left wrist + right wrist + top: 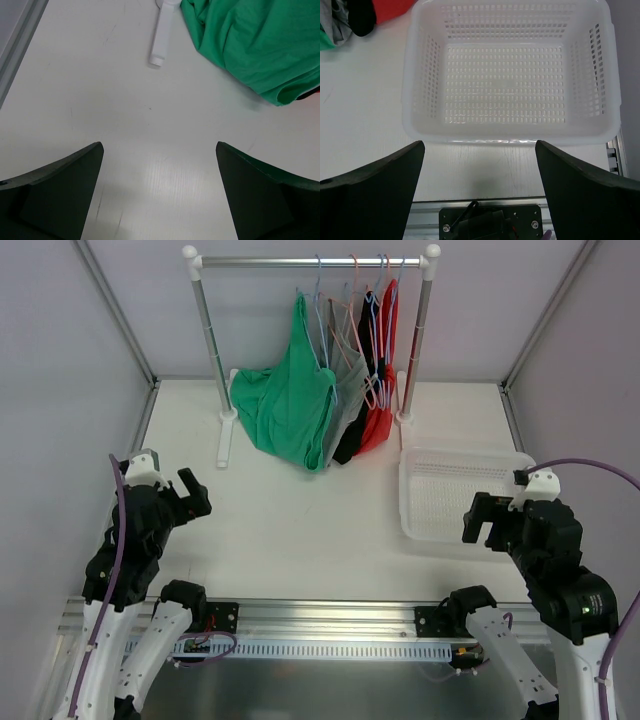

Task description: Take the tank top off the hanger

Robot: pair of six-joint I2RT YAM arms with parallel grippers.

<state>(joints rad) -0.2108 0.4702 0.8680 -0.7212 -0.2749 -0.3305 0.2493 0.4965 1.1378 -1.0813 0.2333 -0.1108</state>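
Observation:
A green tank top [290, 405] hangs on a hanger [320, 310] from the rail of a white clothes rack [310, 260] at the back, its lower part resting on the table; it also shows in the left wrist view [255, 45]. Grey [347, 390], black [370, 340] and red [383, 390] tops hang to its right. My left gripper [186, 498] is open and empty at the near left, well short of the clothes. My right gripper [487, 525] is open and empty at the near right, at the basket's near edge.
A white perforated basket [412, 502] stands empty at the right; it fills the right wrist view [415, 75]. The rack's white foot [162, 35] lies on the table left of the green top. Grey walls close in both sides.

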